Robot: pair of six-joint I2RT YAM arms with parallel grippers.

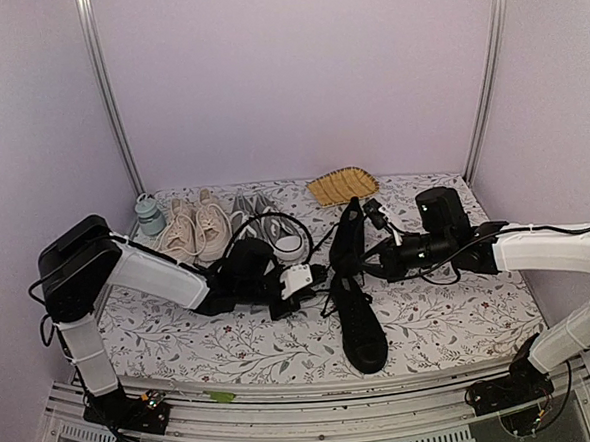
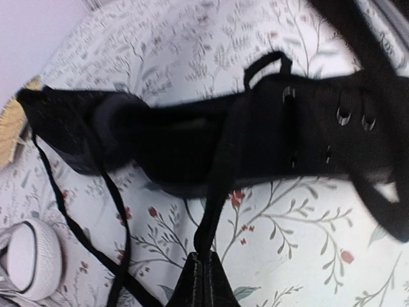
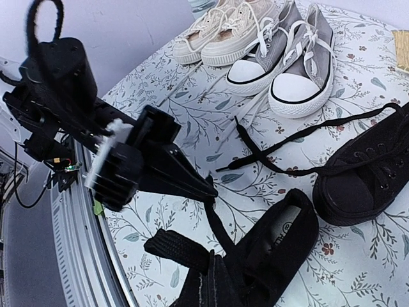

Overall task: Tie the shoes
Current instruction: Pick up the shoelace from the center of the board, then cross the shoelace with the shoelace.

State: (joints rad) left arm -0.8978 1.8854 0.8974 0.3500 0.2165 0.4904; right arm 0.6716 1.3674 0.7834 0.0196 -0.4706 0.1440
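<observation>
Nearest, the left pincer (image 2: 202,280) is clamped on a black lace (image 2: 216,192), the right pincer (image 3: 206,288) on another; lace ends are gathered, crossing them is judged next

Soft, even light is filling the scene. The black shoe (image 2: 179,147) is looking blurry and dark up close.
</observation>
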